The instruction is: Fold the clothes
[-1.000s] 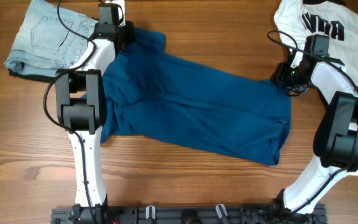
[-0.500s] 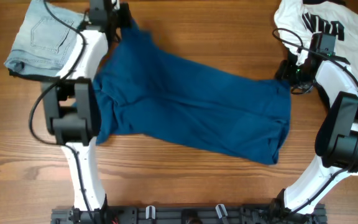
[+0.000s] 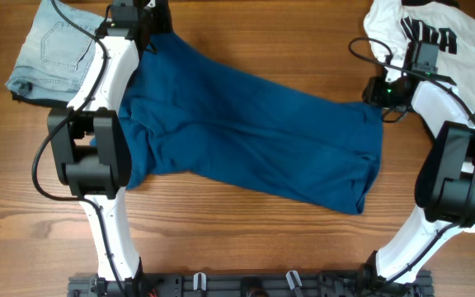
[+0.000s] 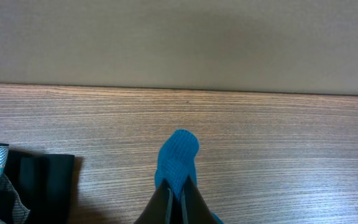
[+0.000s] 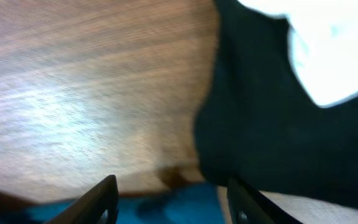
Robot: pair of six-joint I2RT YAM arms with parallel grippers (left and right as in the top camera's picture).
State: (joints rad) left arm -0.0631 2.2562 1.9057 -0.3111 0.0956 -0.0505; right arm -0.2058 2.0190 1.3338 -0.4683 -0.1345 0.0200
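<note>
The dark-blue shirt [image 3: 254, 132] lies spread across the table, running from far left to near right. My left gripper [image 3: 157, 21] is at the far edge, shut on the shirt's far-left corner. In the left wrist view the closed fingertips [image 4: 178, 190] pinch a tongue of blue cloth [image 4: 178, 155]. My right gripper [image 3: 376, 92] sits at the shirt's far-right corner. In the blurred right wrist view its fingers [image 5: 107, 198] stand wide apart with blue cloth [image 5: 185, 202] low between them. The white jersey with black lettering [image 3: 448, 41] lies at the far right.
Folded light-blue jeans [image 3: 60, 49] lie at the far left on a dark item, whose edge shows in the left wrist view [image 4: 36, 180]. Black and white fabric [image 5: 278, 124] lies just right of my right gripper. The table's far edge [image 4: 179, 87] is close ahead of the left gripper.
My left gripper has lifted the shirt corner well off the table, drawing the shirt out straighter. My right gripper has shifted slightly toward the far edge at the shirt's right corner.
</note>
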